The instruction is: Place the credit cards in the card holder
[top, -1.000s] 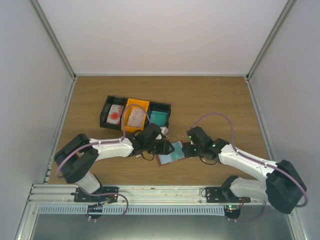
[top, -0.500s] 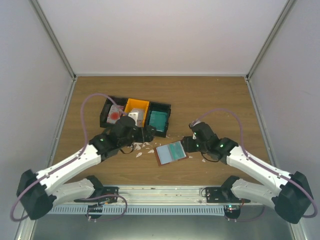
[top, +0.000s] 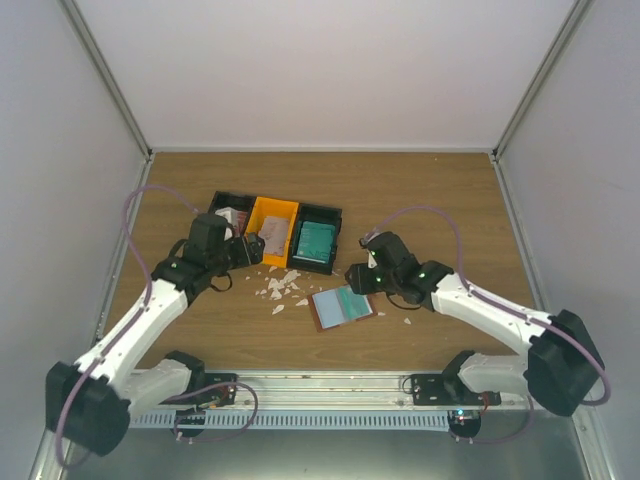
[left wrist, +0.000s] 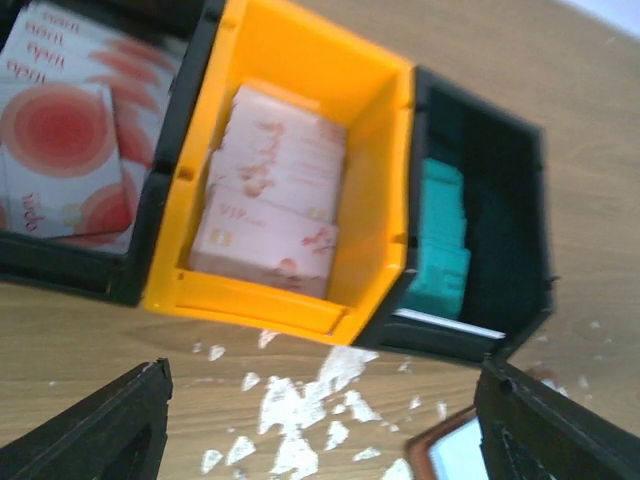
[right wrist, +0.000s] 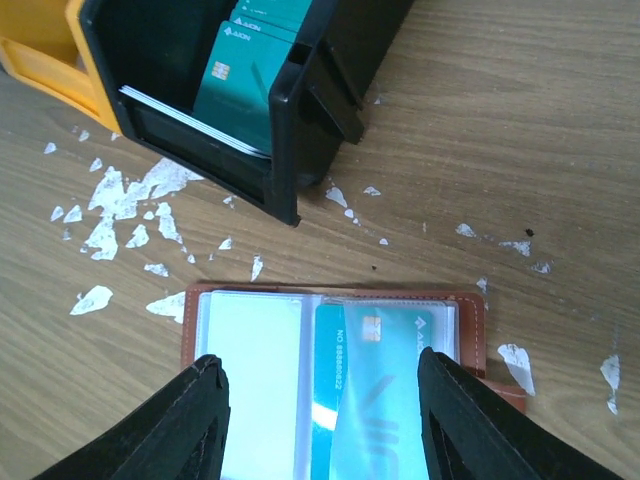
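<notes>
L gripper over the bins, jaws wide, nothing in it. R gripper just above card holder, jaws apart, holding nothing. Holder lies open on table, near the teal-side black bin. 1 teal card in its R half, slightly skewed. Other cards sit in 3 bins: red-mark cards, pink cards in orange bin, teal stack.

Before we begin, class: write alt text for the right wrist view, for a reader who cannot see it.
An open brown card holder lies on the wooden table, a teal credit card in its right sleeve, framed by the right gripper's open fingers. Beyond it, a black bin holds more teal cards; white scraps litter the wood.
</notes>
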Robot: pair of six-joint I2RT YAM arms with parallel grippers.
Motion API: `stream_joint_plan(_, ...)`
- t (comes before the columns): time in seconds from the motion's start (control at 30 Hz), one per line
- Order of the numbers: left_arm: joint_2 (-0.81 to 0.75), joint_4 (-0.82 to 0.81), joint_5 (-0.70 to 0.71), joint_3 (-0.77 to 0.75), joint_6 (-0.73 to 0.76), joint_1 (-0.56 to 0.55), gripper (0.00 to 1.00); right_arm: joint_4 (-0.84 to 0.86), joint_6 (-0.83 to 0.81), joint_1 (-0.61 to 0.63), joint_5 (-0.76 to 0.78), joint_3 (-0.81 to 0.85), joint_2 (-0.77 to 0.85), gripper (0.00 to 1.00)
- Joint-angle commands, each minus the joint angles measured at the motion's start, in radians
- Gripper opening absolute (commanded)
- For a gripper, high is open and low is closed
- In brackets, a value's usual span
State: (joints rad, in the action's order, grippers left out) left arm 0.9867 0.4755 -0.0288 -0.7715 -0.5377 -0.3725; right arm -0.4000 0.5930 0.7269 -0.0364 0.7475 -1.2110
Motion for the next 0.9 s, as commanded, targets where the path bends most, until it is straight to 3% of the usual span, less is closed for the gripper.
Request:
stream_joint_plan(0.0,0.124,-0.006,-0.176,-0.033,0.010,0.119,0.77,0.049,-0.029,0.008,-0.007,0.044,-0.061,0.52)
stream_joint_plan(0.1,0.193,-0.059,-0.293,-0.031,0.001,0.177,0.68,0.064,-0.066,0.008,-0.007,0.064,-0.102,0.52)
stream_joint_plan(0.2,0.228,-0.092,-0.316,-0.032,-0.018,0.183,0.66,0.081,-0.143,0.013,-0.015,0.095,-0.155,0.52)
stream_joint_plan(0.43,0.262,-0.093,-0.260,-0.039,0.009,0.265,0.67,0.108,-0.259,0.043,-0.065,0.220,-0.308,0.52)
stream_joint_plan(0.63,0.354,-0.051,-0.130,-0.116,0.104,0.316,0.66,0.145,-0.270,0.067,-0.110,0.301,-0.422,0.52)
stream_joint_plan(0.87,0.543,-0.048,-0.151,-0.201,0.060,0.336,0.43,0.187,-0.219,0.085,-0.101,0.334,-0.478,0.50)
